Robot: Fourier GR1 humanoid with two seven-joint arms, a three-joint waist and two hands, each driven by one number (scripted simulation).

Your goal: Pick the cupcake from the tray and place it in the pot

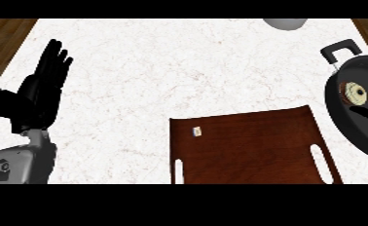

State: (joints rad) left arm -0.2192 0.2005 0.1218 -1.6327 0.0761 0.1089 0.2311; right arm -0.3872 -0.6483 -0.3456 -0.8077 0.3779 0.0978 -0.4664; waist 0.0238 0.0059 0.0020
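The cupcake (354,92), pale with a dark ring round it, lies inside the black pot (338,104) at the right edge. The pot's handle (340,49) points up and away. The brown tray (244,147) sits at the lower middle with only a small white tag (195,131) on it. My left hand (45,86) stands open at the far left, fingers up, away from both tray and pot. A dark part of my right hand (357,108) seems to show just below the cupcake, hard to tell apart from the black pot.
A grey rounded object (286,23) sits at the counter's far edge, upper right. The white marble counter (158,74) spreads between my left hand and the pot. Wooden floor shows past the counter's corners.
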